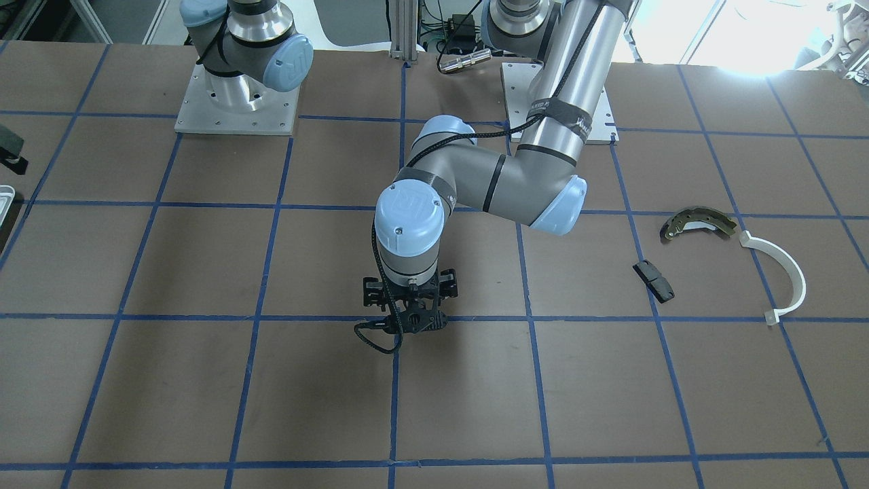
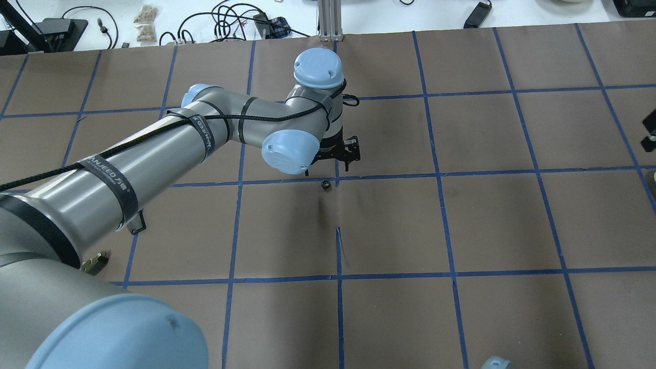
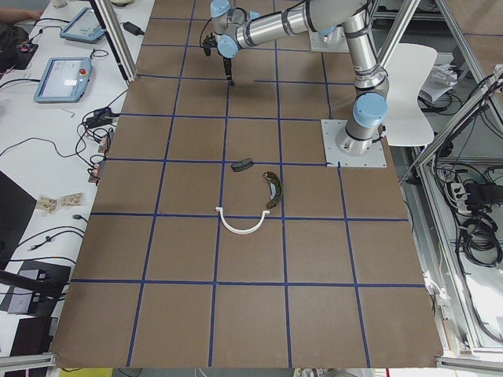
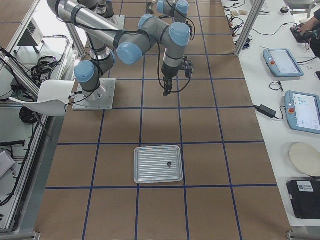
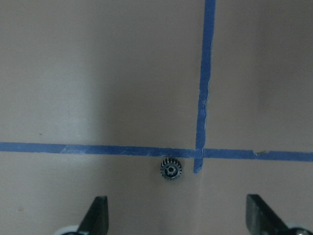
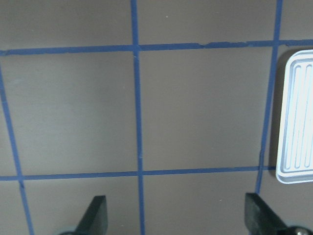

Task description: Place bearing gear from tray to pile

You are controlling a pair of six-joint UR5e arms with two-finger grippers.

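Note:
A small dark toothed bearing gear (image 5: 171,170) lies on the brown table beside a blue tape crossing; it also shows in the overhead view (image 2: 325,184). My left gripper (image 5: 178,218) is open and empty and hovers over the table, the gear just ahead of its fingertips. The pile lies apart toward my left: an olive brake shoe (image 1: 699,223), a white half-ring arc (image 1: 781,278) and a black block (image 1: 654,280). The silvery tray (image 4: 158,164) holds one small dark part (image 4: 169,163). My right gripper (image 6: 177,218) is open and empty, high over the table beside the tray (image 6: 298,117).
Blue tape lines (image 1: 400,380) divide the brown table into squares. The two arm base plates (image 1: 237,102) stand at the robot's edge. Tablets and cables (image 4: 282,62) lie on a side bench beyond the table.

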